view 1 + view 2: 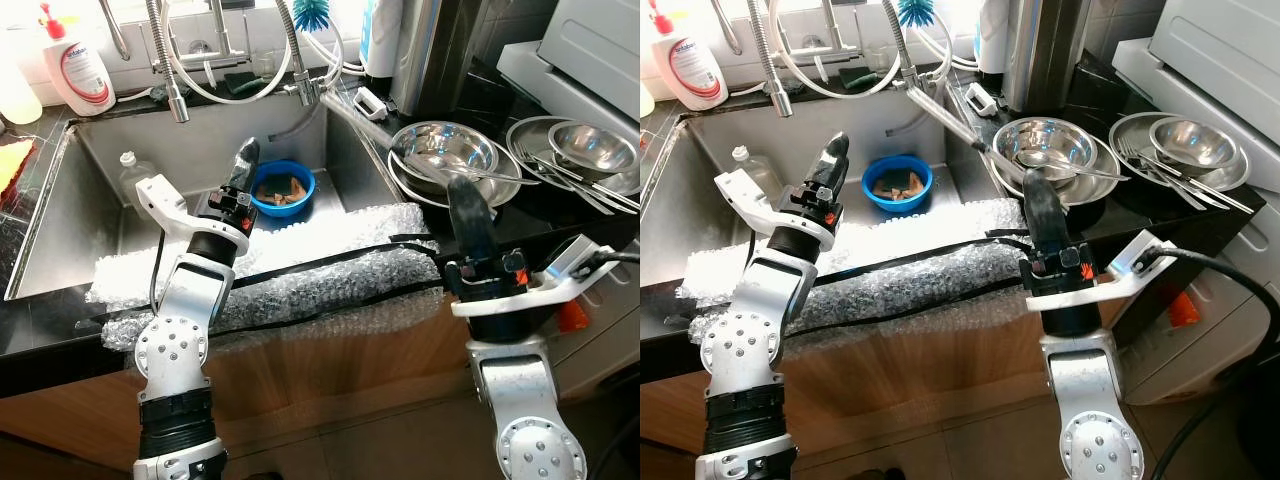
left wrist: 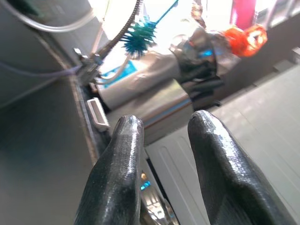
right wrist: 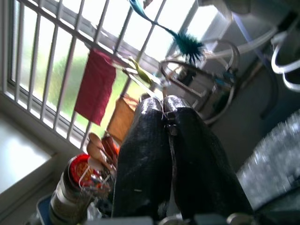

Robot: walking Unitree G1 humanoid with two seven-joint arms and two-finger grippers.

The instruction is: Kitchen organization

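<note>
A blue bowl with brown scraps in it sits in the steel sink. My left gripper hangs above the sink just left of that bowl, its fingers slightly apart with nothing between them. My right gripper is raised over the counter's front edge, shut on a long, thin metal utensil, in front of stacked steel bowls. More steel bowls with cutlery stand further right. A sheet of bubble wrap lies across the sink's front edge.
A clear plastic bottle lies in the sink at left. A soap bottle, taps with hoses and a teal brush line the back. A white appliance stands at far right.
</note>
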